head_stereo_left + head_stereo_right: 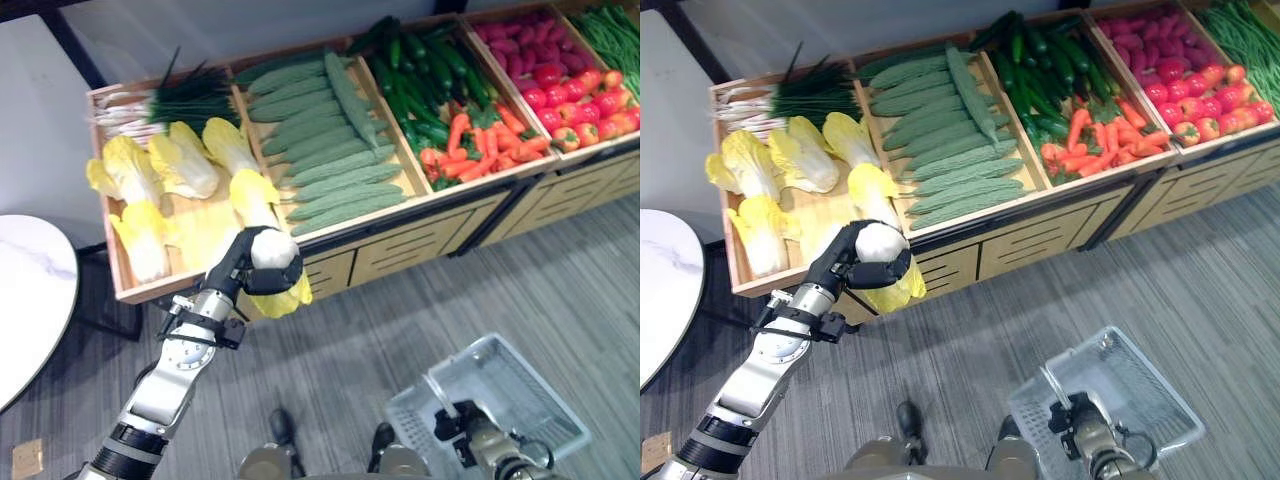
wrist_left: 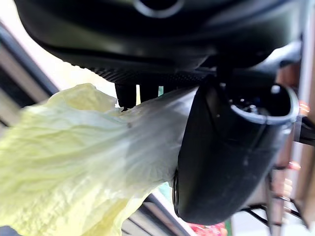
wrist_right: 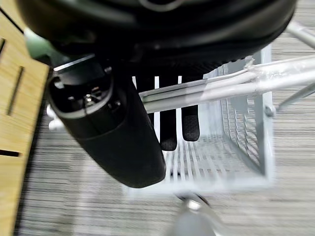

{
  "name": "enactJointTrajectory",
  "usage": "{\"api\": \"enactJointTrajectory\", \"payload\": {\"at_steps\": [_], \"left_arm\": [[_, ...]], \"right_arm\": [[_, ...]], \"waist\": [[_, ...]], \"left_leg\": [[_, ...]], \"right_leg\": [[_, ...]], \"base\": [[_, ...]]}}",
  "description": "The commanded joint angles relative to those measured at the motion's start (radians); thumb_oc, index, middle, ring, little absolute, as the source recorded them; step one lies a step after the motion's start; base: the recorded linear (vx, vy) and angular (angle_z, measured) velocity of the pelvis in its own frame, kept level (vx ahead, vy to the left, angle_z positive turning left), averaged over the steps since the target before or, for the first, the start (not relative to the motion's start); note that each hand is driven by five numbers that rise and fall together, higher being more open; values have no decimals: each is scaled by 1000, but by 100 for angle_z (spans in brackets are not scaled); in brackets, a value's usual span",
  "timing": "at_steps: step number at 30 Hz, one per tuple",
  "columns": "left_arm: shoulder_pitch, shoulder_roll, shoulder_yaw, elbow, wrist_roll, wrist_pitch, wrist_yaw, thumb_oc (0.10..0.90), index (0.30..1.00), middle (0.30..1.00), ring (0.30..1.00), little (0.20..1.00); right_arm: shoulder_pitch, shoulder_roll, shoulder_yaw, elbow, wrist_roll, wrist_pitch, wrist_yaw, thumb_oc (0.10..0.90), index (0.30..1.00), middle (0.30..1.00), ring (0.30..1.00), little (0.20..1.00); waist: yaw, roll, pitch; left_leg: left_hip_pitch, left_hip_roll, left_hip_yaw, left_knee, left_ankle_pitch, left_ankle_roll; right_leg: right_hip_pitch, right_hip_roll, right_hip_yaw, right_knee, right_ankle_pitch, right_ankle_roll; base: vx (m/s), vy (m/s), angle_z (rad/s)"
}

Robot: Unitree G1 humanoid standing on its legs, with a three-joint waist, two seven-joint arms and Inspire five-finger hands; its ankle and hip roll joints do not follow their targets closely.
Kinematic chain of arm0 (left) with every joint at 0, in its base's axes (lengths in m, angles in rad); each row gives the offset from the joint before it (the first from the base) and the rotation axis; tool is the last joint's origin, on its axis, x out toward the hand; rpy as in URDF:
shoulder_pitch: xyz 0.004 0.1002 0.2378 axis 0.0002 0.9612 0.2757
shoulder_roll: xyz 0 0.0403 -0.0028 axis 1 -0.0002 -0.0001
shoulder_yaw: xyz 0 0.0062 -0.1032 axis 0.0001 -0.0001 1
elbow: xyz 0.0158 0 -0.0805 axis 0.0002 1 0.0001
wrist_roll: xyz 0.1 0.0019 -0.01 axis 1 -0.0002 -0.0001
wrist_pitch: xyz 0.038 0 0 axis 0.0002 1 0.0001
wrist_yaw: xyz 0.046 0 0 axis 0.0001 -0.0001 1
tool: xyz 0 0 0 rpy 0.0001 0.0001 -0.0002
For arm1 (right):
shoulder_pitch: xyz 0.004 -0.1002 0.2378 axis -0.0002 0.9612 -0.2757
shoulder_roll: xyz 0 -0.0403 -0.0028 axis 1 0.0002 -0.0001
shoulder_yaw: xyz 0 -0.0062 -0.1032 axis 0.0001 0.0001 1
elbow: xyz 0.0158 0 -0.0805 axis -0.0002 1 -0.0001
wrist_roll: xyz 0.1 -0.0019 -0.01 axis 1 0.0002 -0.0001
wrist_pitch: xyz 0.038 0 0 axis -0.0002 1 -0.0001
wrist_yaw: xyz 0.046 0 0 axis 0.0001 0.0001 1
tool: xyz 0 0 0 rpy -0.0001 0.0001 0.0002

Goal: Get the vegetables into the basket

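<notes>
Standing along the far side: wooden produce stand (image 1: 330, 262), with bins of cabbages, long green gourds (image 1: 335, 150), cucumbers, carrots and red apples.

Plastic basket (image 1: 520, 395): low on the right, hung by its metal handle (image 3: 221, 88) from the right hand (image 3: 113, 132), fingers curled round it. Well apart from the stand.

Napa cabbage (image 1: 272, 250): clear of its bin, in front of the stand's front edge, clamped at the white stem end in the left hand (image 1: 240, 275). Long axis near vertical, yellow leaves hanging toward the floor.

Risk, judged: leafy end may flop or tear; a stem-only hold could slip during the crossing to the basket.
</notes>
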State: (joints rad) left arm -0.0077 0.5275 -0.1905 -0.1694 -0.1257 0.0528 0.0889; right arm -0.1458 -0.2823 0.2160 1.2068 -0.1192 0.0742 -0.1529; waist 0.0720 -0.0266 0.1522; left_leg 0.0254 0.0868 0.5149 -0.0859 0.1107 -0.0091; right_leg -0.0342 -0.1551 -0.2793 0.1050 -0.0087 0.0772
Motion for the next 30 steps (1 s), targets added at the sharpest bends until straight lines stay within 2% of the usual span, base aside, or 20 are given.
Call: {"api": "enactJointTrajectory", "payload": {"at_steps": [1, 4, 5, 15, 20, 23, 24, 25, 26, 27, 28, 29, 30], "left_arm": [[-69, -4, 52, -113, 25, -96, 35, 400, 300, 300, 300, 300], [-63, -8, 54, -108, 29, -99, 33, 400, 300, 300, 300, 300], [-63, -10, 53, -105, 32, -97, 29, 400, 300, 300, 300, 300], [-60, -35, 47, -102, 19, -92, 27, 400, 300, 300, 300, 300], [-61, -42, 39, -101, 12, -92, 25, 400, 300, 300, 300, 300], [-65, -48, 31, -92, 3, -92, 23, 400, 300, 300, 300, 300], [-67, -46, 29, -93, -2, -95, 23, 400, 300, 300, 300, 300], [-70, -45, 29, -92, -7, -99, 25, 400, 300, 300, 300, 300], [-67, -43, 34, -95, -14, -107, 34, 400, 300, 300, 300, 300], [-63, -41, 46, -90, -10, -113, 49, 400, 300, 300, 300, 300], [-64, -38, 47, -85, -7, -116, 58, 400, 300, 300, 300, 300], [-61, -36, 46, -89, -4, -112, 61, 400, 300, 300, 300, 300], [-56, -26, 52, -103, 4, -111, 59, 400, 300, 300, 300, 300]], "right_arm": [[15, 23, 37, 23, -21, -13, -4, 400, 300, 300, 300, 300], [27, 14, 35, 22, -21, -16, -5, 400, 300, 300, 300, 300], [32, 10, 34, 22, -18, -17, -5, 400, 300, 300, 300, 300], [57, -2, 28, 25, -5, -25, -16, 400, 300, 300, 300, 300], [66, -5, 34, 18, -6, -30, -14, 400, 300, 300, 300, 300], [68, -2, 36, 19, -3, -35, -15, 400, 300, 300, 300, 300], [64, -3, 39, 17, -1, -39, -17, 400, 300, 300, 300, 300], [59, -3, 43, 19, -3, -39, -16, 400, 300, 300, 300, 300], [44, -5, 58, 19, -10, -38, -14, 400, 300, 300, 300, 300], [25, -5, 78, 24, -18, -41, -7, 400, 300, 300, 300, 300], [7, -1, 94, 26, -22, -42, -4, 400, 300, 300, 300, 300], [4, 2, 97, 21, -26, -41, -3, 400, 300, 300, 300, 300], [5, 0, 90, 18, -26, -39, 3, 400, 300, 300, 300, 300]], "waist": [[-32, -45, -87], [-45, -32, -84], [-52, -23, -82], [-79, 9, -72], [-89, 15, -63], [-95, 7, -53], [-91, 0, -37], [-84, -4, -30], [-67, -5, -23], [-42, -6, -21], [-31, -10, -19], [-34, -11, -20], [-47, -5, -24]], "left_leg": [[-67, 24, -5, 10, -15, -57], [-71, 52, -6, 11, 15, -82], [-72, 75, -7, 12, 32, -96], [-60, 144, -8, 15, 78, -141], [-51, 163, -10, 18, 92, -152], [-66, 184, -22, 93, 63, -159], [-91, 183, -43, 153, 51, -146], [-105, 172, -98, 185, 27, -145], [-113, 128, -227, 210, 1, -136], [-115, 67, -369, 202, -53, -111], [-107, 35, -461, 196, -96, -95], [-103, 27, -495, 199, -110, -95], [-87, 11, -507, 175, -129, -76]], "right_leg": [[114, -137, -105, -91, 57, 150], [134, -101, -103, -135, 46, 135], [138, -78, -97, -145, 34, 123], [154, -2, -69, -176, 8, 82], [158, 21, -51, -175, 1, 67], [157, 31, -35, -175, -2, 54], [141, 31, -30, -168, 13, 42], [135, 30, -12, -167, 13, 40], [121, 27, 23, -163, 24, 40], [100, 22, 68, -156, 33, 45], [82, 20, 120, -148, 41, 50], [74, 21, 150, -140, 46, 54], [64, 21, 177, -135, 50, 60]], "base": [[6, -230, -57], [-23, -187, -3], [-23, -161, -4], [-17, -108, -8], [-13, -79, -8], [-45, -90, -11], [-114, -66, -20], [-126, 8, -33], [-19, 74, -49], [23, 98, -67], [72, 92, -99], [77, 166, -196], [47, 133, -187]]}}
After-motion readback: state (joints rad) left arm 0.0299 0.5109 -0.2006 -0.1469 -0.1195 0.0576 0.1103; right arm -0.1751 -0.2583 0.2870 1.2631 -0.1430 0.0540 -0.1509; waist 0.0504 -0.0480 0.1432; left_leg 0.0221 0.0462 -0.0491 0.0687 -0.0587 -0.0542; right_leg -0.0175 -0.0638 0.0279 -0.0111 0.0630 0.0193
